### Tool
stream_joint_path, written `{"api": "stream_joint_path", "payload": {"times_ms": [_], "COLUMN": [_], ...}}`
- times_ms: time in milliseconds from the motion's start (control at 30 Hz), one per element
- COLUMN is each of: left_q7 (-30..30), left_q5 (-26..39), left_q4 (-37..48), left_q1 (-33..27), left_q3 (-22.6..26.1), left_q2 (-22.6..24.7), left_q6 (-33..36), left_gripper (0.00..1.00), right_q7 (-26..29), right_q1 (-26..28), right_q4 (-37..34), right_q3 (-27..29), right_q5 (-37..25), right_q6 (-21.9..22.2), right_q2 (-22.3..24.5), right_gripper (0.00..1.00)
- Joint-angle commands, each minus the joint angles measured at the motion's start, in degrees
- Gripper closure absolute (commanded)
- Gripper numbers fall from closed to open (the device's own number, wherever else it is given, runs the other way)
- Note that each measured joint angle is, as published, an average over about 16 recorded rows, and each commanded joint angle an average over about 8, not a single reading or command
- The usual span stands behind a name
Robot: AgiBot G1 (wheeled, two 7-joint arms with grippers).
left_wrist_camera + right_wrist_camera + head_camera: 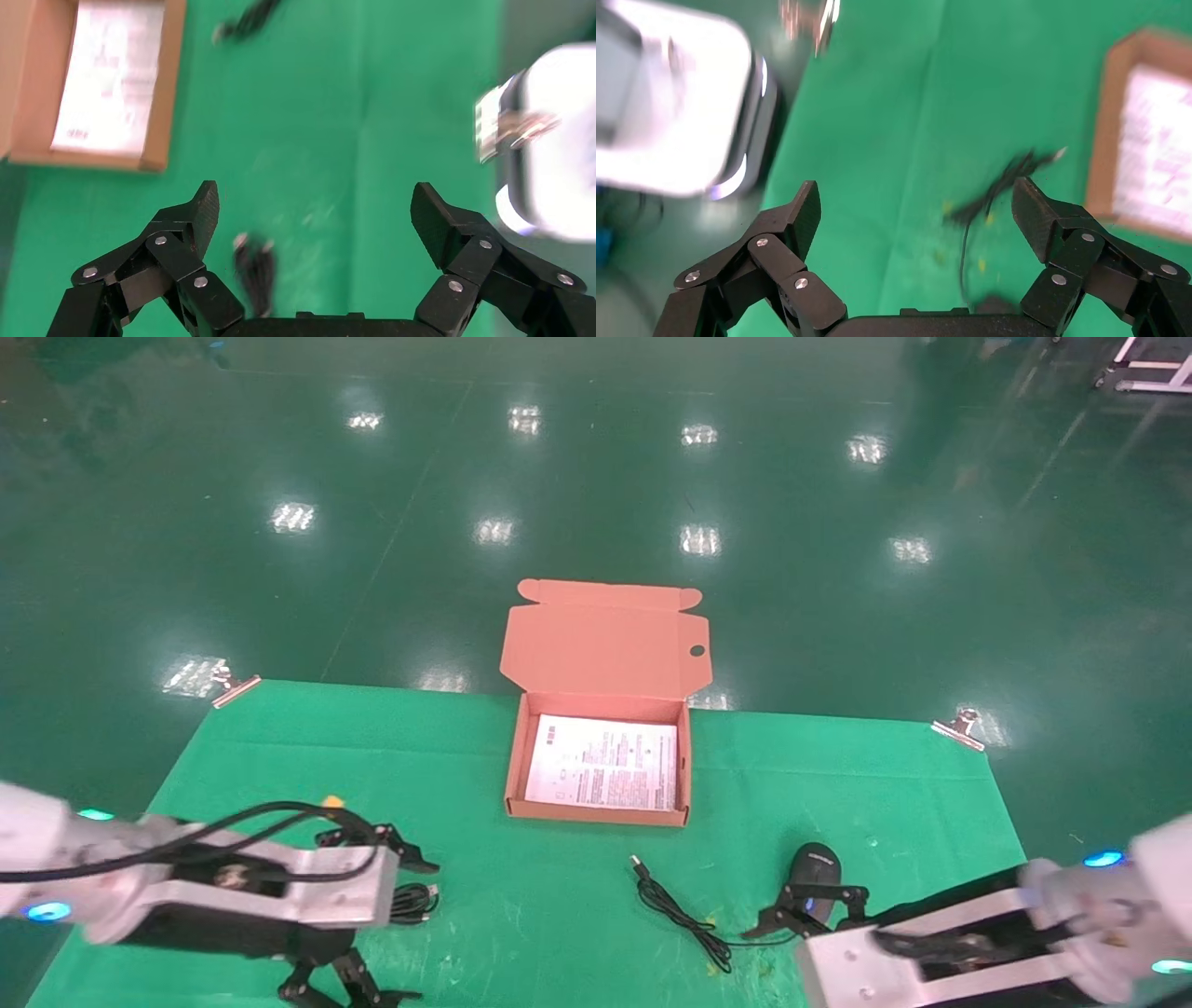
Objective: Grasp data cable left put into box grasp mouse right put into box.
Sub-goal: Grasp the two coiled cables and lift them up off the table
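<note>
Nothing packed yet: the box (596, 808), matte salmon cardboard with flap lid up at the desk's (838, 775) far edge, holds only a white printed leaflet (602, 763). Left gripper (313, 217), released wide, is over the thin looped data cable (254, 272) near the front-left corner. Right gripper (916, 214), also spread, empty, is by the glossy black oval mouse (812, 870) near the front-right corner, cord (678, 915) trailing.

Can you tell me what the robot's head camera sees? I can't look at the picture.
An open orange box with a white leaflet inside sits on a green mat. The open left gripper hovers by the bundled data cable, and the open right gripper by the black mouse.
</note>
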Motion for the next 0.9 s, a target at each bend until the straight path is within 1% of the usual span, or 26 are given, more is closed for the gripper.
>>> {"api": "stream_joint_path", "payload": {"times_ms": [33,200,400,533,633,900], "left_q7": [0.18,-2.23,-5.81,-8.07,-8.72,-6.41], "left_q5": [5.27,14.45,21.31,22.84,23.02,23.01], "left_q4": [-0.34,1.10,6.04,12.34,17.75,30.02], "left_q1": [-0.74,0.01,0.92,1.00,0.73,-1.12], "left_q3": [2.02,5.41,7.38,7.34,6.93,6.13], "left_q2": [1.57,4.55,7.32,9.13,10.45,13.88], "left_q6": [-1.00,-3.63,-6.76,-8.81,-10.60,-15.35], "left_gripper": [0.00,0.00,0.00,0.00,0.00,0.00], "right_q7": [-0.23,0.62,2.65,4.12,5.02,6.46], "right_q1": [1.48,0.45,-1.96,-3.41,-4.29,-5.25], "right_q4": [0.02,-0.94,-4.33,-7.69,-10.48,-19.81], "right_q3": [-2.97,-6.41,-7.77,-8.01,-8.09,-7.35], "right_q5": [-4.25,-12.30,-18.48,-21.42,-22.96,-23.05], "right_q6": [0.37,3.98,10.35,14.96,17.95,23.38], "right_q2": [-1.35,-4.39,-7.46,-9.67,-11.40,-16.19], "right_gripper": [0.00,0.00,0.00,0.00,0.00,0.00]}}
